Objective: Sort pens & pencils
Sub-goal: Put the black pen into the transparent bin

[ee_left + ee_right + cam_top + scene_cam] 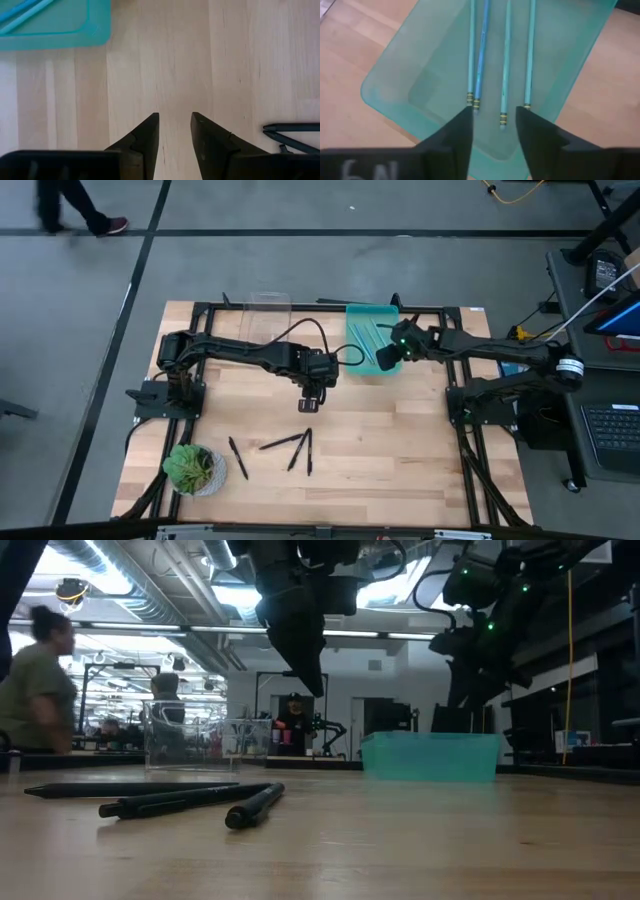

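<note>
Four black sticks (290, 448) lie flat on the wooden table near its front; three of them also show in the low view (190, 800). Several light blue sticks (502, 65) lie in the teal bin (368, 330) at the back. My left gripper (313, 405) hangs above bare table between the bin and the black sticks, pointing down, open by a narrow gap and empty (175, 116). Two black sticks (292, 134) show off to its side. My right gripper (385, 362) is over the teal bin's near end, open and empty (493, 109), above the blue sticks' ends.
A clear bin (267, 310) stands at the back, left of the teal bin. A small potted plant (190, 470) sits at the front left corner. A person (35, 680) stands in the room beyond the table. There is free room on the table's right half.
</note>
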You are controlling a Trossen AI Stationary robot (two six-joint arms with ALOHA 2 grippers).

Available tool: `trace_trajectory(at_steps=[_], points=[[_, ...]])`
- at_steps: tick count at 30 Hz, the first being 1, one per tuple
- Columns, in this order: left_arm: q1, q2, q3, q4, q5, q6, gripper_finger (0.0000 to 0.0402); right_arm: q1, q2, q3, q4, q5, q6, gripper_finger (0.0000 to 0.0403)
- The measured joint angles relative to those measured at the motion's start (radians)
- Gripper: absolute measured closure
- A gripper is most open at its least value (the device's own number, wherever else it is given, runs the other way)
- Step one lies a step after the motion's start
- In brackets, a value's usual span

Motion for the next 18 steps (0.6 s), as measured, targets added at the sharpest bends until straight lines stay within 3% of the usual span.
trace_trajectory(at_steps=[5,12,15,18], points=[[0.000,0.000,0.000,0.000,0.000,0.000,0.0295,-0.003,-0.035,0.007,0.021,-0.042,-0.103,0.0208],[0.000,0.000,0.000,-0.002,0.000,-0.024,0.0295,0.044,-0.176,0.069,0.018,-0.067,-0.308,0.0202],[0.000,0.000,0.000,-0.026,0.000,-0.115,0.0295,0.079,-0.262,0.057,0.009,-0.060,-0.387,0.0202],[0.000,-0.001,0.000,-0.089,0.038,-0.312,0.0295,0.104,-0.347,0.025,0.001,-0.054,-0.421,0.0202]])
